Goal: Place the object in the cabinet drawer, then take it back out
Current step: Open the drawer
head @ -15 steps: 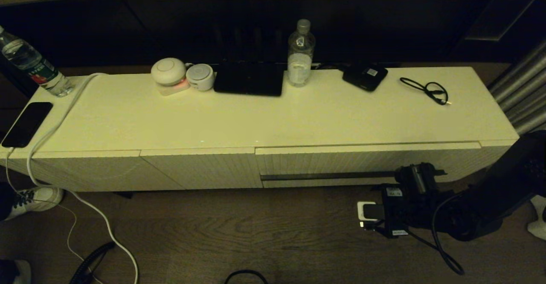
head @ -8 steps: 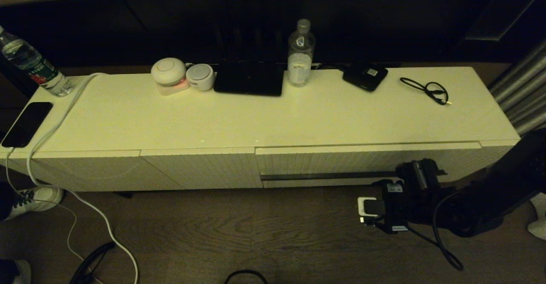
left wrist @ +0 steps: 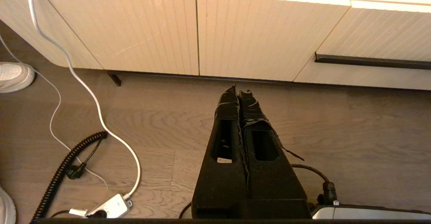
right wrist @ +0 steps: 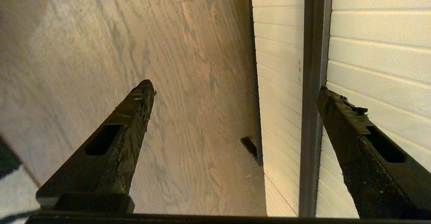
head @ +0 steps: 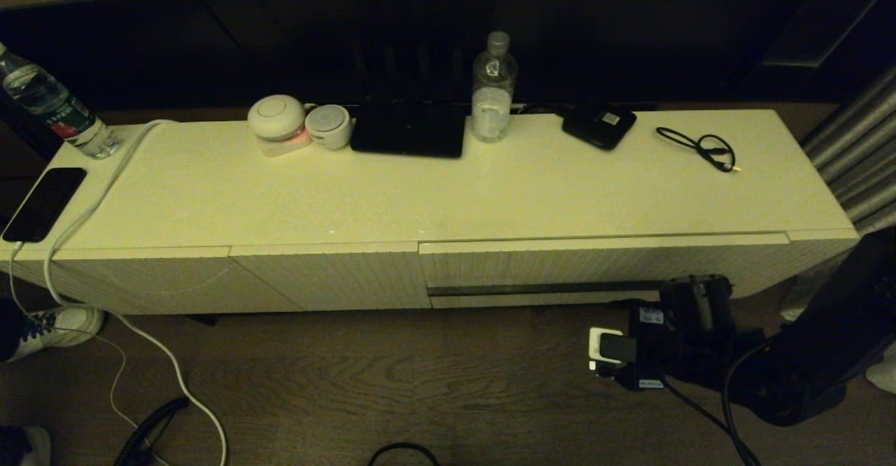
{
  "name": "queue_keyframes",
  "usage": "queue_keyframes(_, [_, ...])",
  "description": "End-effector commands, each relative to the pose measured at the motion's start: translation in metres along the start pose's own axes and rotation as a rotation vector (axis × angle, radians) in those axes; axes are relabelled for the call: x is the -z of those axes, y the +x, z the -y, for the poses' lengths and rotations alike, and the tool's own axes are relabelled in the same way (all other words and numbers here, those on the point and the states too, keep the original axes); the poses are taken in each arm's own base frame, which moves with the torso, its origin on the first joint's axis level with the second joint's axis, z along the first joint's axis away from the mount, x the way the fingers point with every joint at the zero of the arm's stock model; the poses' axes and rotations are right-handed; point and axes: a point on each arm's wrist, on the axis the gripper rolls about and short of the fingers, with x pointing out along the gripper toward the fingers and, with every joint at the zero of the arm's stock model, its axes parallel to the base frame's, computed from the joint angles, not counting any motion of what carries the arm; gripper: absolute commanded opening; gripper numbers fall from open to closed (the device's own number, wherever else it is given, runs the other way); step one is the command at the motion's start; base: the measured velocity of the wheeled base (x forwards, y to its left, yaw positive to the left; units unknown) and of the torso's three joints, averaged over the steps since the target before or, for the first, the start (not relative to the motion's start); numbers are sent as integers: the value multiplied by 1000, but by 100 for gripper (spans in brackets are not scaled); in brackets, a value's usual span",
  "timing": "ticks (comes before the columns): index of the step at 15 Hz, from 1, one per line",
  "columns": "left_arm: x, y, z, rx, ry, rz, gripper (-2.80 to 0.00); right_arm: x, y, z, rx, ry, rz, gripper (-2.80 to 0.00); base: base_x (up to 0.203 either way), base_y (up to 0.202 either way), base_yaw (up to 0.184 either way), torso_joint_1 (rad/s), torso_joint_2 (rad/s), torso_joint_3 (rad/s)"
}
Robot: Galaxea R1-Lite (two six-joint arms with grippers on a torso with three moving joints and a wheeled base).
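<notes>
The black umbrella is out of view in every frame. The cabinet drawer [head: 602,264] is pushed in flush, its dark handle strip [head: 539,288] running along the ribbed front. My right gripper [head: 684,295] hangs low in front of the strip's right end, open. In the right wrist view the right gripper [right wrist: 235,86] straddles the handle strip [right wrist: 311,82]: one finger [right wrist: 350,123] lies before the ribbed drawer front [right wrist: 370,32], the other finger [right wrist: 131,116] over the floor. My left gripper [left wrist: 239,90] is parked shut and empty above the floor, left of the drawer [left wrist: 380,32].
On the cabinet top [head: 448,193] stand a water bottle [head: 493,92], a flat black device with a white label [head: 599,126], a thin black cable [head: 700,145], a dark slab [head: 409,130] and two round white gadgets [head: 297,124]. A white cable [head: 84,214] and phone [head: 43,201] lie at the left.
My right gripper rose slightly toward the strip's right end, then sank lower and a little to the right. The drawer stayed shut.
</notes>
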Motion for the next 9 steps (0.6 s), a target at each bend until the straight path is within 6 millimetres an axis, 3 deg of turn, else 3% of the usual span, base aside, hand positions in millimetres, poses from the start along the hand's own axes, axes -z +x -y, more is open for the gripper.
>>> queue_keyframes(1, [0, 0, 0, -1, -1, 0, -280, 4, 8, -10, -10, -1, -7, 0, 0, 0, 0, 0, 0, 0])
queue_keyframes(9, [0, 0, 0, 0, -1, 2, -280, 11, 27, -5, 28, 7, -16, 0, 0, 0, 0, 0, 0, 0])
